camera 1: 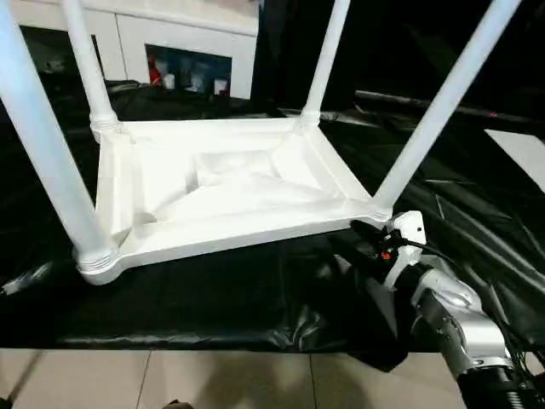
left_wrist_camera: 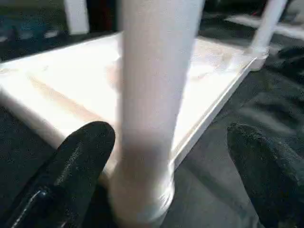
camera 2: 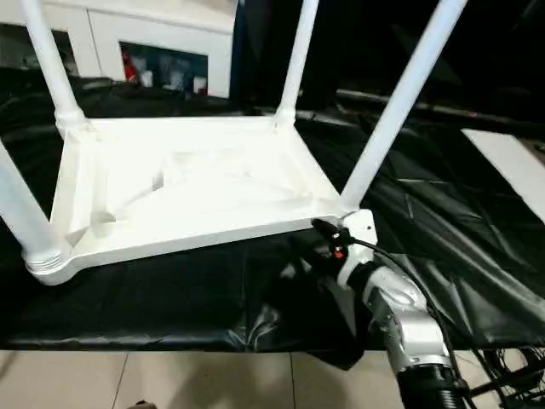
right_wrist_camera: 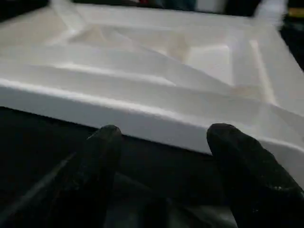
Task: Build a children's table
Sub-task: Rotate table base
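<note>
Upside down on the black-draped tabletop (camera 1: 213,298) lies the children's table (camera 1: 230,196), ribbed underside facing up, set toward the middle of the cloth with its near long edge (right_wrist_camera: 142,118) running roughly along the tabletop's front edge. Standing up from all four round corner sockets are white tubular legs: near-left leg (camera 1: 43,145), far-left leg (camera 1: 85,64), far-right leg (camera 1: 328,55) and near-right leg (camera 1: 443,102), each leaning slightly outward. Threaded collar (camera 1: 95,260) at the foot of the near-left leg sits nearest the tabletop's front-left part. Reaching in from the front-right corner of the tabletop comes the silver right arm (camera 1: 447,311), its white wrist housing (camera 1: 407,234) just beside the near-right socket. Right pincer (right_wrist_camera: 166,147) held partly open, black fingers (right_wrist_camera: 102,156) apart and empty, pointing at the near long edge of the upturned top, close to it but not seen touching, with black cloth below. Left pincer (left_wrist_camera: 175,161) spread wide, one black finger (left_wrist_camera: 76,166) on either side of a white leg (left_wrist_camera: 156,85) near its socket, gaps visible on both sides, nothing clamped. Beyond the tabletop's far-left edge stands a white cabinet (camera 1: 170,30) with coloured items (camera 1: 183,75) in its opening. Pale tiled floor (camera 1: 170,379) visible below the tabletop's front edge, and a white panel (camera 1: 521,153) lying off toward the far-right side.
</note>
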